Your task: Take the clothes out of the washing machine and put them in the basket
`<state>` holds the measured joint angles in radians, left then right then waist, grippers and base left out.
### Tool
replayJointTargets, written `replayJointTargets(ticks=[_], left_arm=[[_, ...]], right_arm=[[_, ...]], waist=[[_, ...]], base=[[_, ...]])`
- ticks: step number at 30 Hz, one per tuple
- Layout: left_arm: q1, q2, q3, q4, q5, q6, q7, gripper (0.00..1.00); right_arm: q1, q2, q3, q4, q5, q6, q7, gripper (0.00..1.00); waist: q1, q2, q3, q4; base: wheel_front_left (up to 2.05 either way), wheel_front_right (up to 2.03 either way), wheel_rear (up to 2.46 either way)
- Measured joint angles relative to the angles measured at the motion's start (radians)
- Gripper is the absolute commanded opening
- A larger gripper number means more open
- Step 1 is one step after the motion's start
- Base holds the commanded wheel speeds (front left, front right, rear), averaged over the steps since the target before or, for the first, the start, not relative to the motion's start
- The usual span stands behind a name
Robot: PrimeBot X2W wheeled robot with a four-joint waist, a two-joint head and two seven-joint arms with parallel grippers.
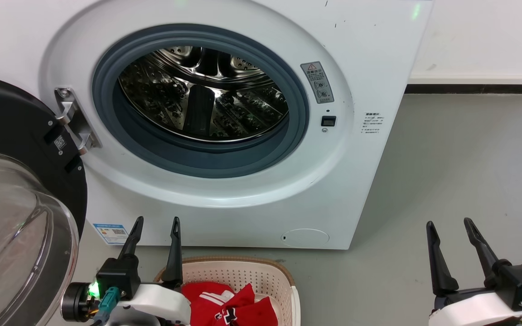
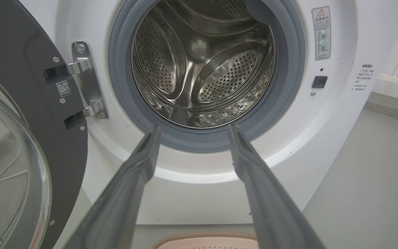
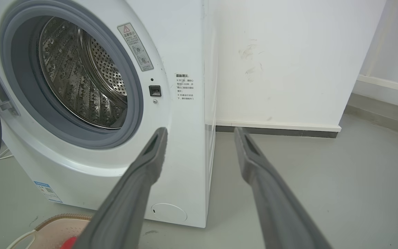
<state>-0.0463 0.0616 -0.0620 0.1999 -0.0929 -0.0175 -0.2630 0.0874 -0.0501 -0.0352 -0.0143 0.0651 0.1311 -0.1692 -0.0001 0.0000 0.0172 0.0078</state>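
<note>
Red clothes (image 1: 231, 303) in basket (image 1: 243, 271); steel drum (image 1: 202, 93) bare.

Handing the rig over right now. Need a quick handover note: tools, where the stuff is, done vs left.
Left tool: open, holding nothing, by the left rim of the basket, fingers pointing at the washing machine.
Right tool: open, holding nothing, over the floor to the machine's right.
Machine: door stands open at the left. The drum looks empty where it can be seen.
Clothes: red garments lying in the basket, in front of the machine.
Done: unloading, apparently.
Left: probably just check the drum's hidden lower front for a stray piece.
</note>
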Motion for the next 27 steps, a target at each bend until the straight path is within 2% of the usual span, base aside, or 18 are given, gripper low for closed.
replayJointTargets(ticks=[12,13,18,21,22,27], left_arm=[[0.0,0.005,-0.014,0.011,-0.002,0.0,0.0,1.0],[0.001,0.004,-0.016,0.015,-0.004,0.0,0.0,0.0],[0.015,-0.003,-0.007,0.053,-0.043,0.0,0.02,0.0],[0.015,-0.002,0.005,0.056,-0.105,-0.008,0.039,0.0],[0.015,-0.003,0.01,0.056,-0.166,-0.009,0.051,0.0],[0.014,-0.003,0.018,0.053,-0.263,-0.018,0.072,0.0]], right_arm=[[0.0,0.0,0.001,0.004,0.005,0.0,0.0,1.0],[0.0,0.0,0.002,0.008,0.005,0.0,0.0,0.0],[0.01,0.001,0.006,0.037,0.043,0.0,0.003,0.0],[0.01,0.001,0.006,0.046,0.112,0.0,0.012,0.0],[0.007,-0.002,0.007,0.055,0.179,0.0,0.021,0.0],[-0.005,-0.007,0.008,0.072,0.283,0.0,0.034,0.0]], waist=[[0.0002,0.0,-0.004,0.002],[0.0001,0.0,-0.005,0.003],[0.0001,0.0,-0.005,0.003],[0.0001,0.0,-0.005,0.002],[0.0001,0.0,-0.006,0.002],[0.0002,0.0,-0.006,0.002]], base=[[0.0,0.0,0.0],[0.0,0.0,0.0],[0.0,0.0,0.0],[0.0,0.0,0.0],[0.0,0.0,0.0],[0.0,0.0,0.0]])
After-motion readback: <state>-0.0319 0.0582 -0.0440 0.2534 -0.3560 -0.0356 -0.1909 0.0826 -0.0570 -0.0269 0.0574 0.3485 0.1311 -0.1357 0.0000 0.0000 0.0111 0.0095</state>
